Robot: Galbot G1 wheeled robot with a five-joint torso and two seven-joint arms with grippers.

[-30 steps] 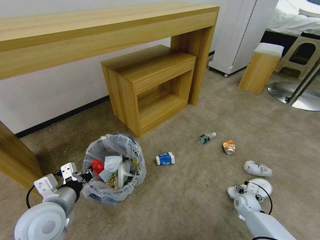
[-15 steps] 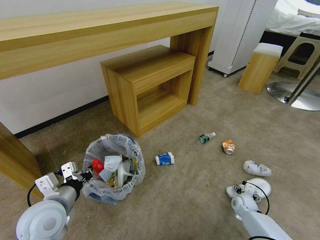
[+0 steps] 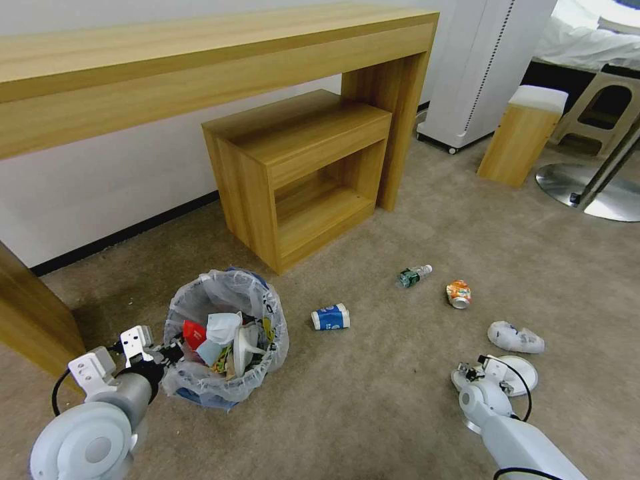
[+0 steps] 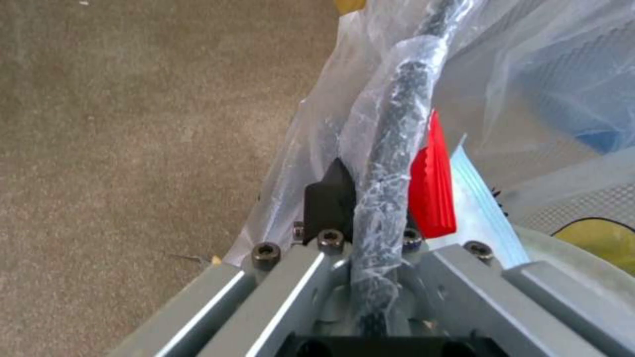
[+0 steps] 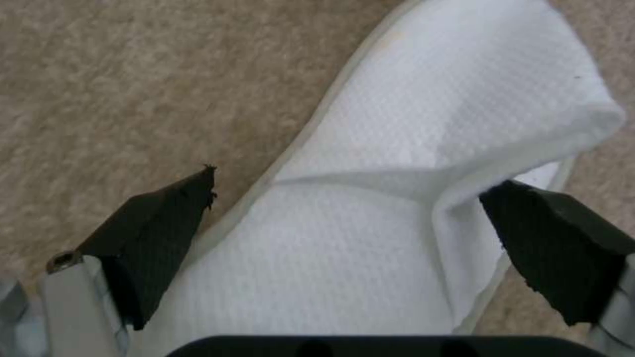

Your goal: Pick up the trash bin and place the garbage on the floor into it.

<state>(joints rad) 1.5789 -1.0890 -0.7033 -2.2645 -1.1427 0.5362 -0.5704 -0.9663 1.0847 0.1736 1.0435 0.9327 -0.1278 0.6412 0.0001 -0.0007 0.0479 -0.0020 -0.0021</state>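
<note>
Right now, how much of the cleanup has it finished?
Partly done: the left gripper is shut on the bin rim, and a red cup and mask lie inside. In hand: the right gripper is open around a slipper. Left: blue cup, bottle, can, wad.

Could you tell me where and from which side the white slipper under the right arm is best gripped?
From above, across its width. The slipper lies flat on the carpet, and the open right end effector already straddles it, one finger beside each long edge.
</note>
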